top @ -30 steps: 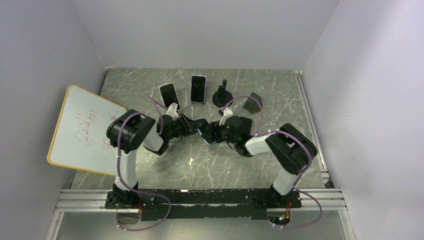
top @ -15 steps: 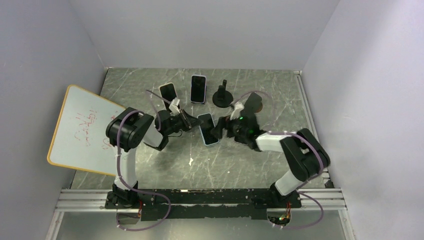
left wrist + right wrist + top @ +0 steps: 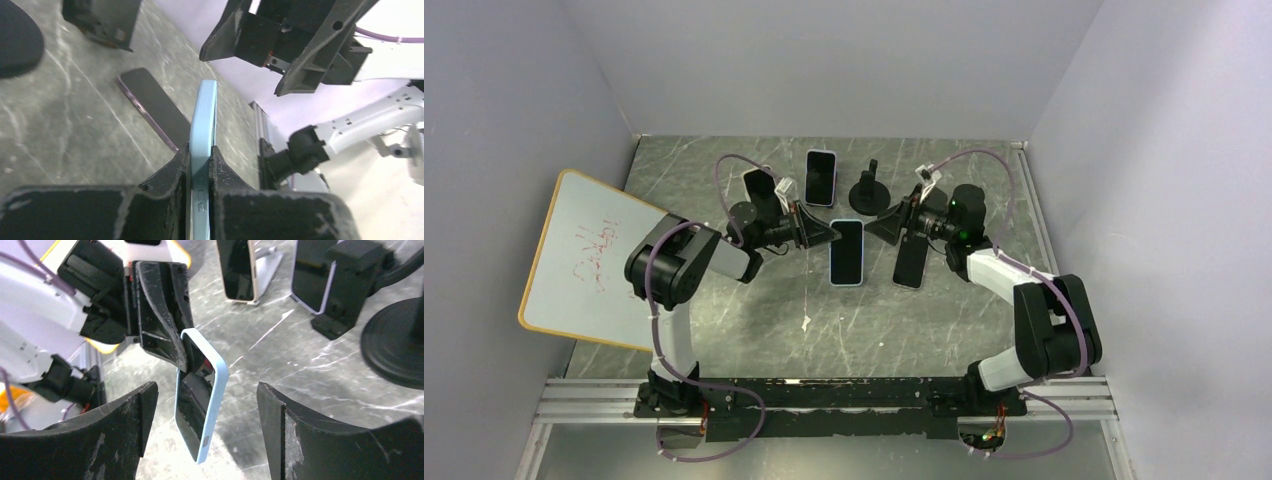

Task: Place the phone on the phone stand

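Observation:
A phone in a light blue case [image 3: 846, 252] hangs above the table at mid-centre, screen up. My left gripper [image 3: 829, 233] is shut on its far-left end; in the left wrist view [image 3: 201, 155] both fingers pinch the case edge [image 3: 203, 120]. My right gripper [image 3: 882, 228] is open and empty, just right of the phone and apart from it. In the right wrist view the phone [image 3: 200, 405] hangs between and beyond my open fingers [image 3: 120, 435]. A black round phone stand [image 3: 867, 190] is at the back, with nothing on it.
A dark phone [image 3: 911, 262] lies flat under the right arm; it also shows in the left wrist view [image 3: 155, 107]. Two phones lean on stands at the back [image 3: 761, 188] [image 3: 821, 178]. A whiteboard [image 3: 589, 260] leans at the left wall.
My right gripper has let go of the blue phone and pulled back to the right and rear. My left gripper keeps the phone. The dark phone on the table has come into view.

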`<act>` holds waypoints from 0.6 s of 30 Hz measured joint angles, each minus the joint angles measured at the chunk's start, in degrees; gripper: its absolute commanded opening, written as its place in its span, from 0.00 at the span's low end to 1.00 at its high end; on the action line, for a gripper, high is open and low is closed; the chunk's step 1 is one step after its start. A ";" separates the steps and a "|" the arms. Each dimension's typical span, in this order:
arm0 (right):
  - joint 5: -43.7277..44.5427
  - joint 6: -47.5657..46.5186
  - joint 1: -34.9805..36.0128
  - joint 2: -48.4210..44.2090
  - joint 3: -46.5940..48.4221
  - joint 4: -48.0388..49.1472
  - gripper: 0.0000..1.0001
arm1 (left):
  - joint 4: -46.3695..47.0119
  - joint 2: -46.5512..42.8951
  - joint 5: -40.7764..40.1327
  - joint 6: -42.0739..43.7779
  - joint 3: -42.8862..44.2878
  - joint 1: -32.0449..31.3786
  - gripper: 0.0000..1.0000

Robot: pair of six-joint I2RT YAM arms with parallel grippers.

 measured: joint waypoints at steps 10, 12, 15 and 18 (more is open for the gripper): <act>-7.17 1.07 0.81 1.38 0.13 0.39 0.67 | 1.27 1.77 5.77 -5.16 0.20 -0.09 0.05; -7.32 0.50 1.44 1.55 0.70 -0.39 0.66 | 1.33 1.77 5.86 -5.18 0.20 -0.17 0.05; -7.26 -0.59 2.69 2.08 1.73 -1.57 0.64 | 1.40 1.77 5.86 -5.40 0.20 -0.17 0.05; -6.78 -1.38 3.65 3.15 2.23 -2.49 0.64 | 1.49 1.77 5.88 -5.79 0.22 -0.17 0.05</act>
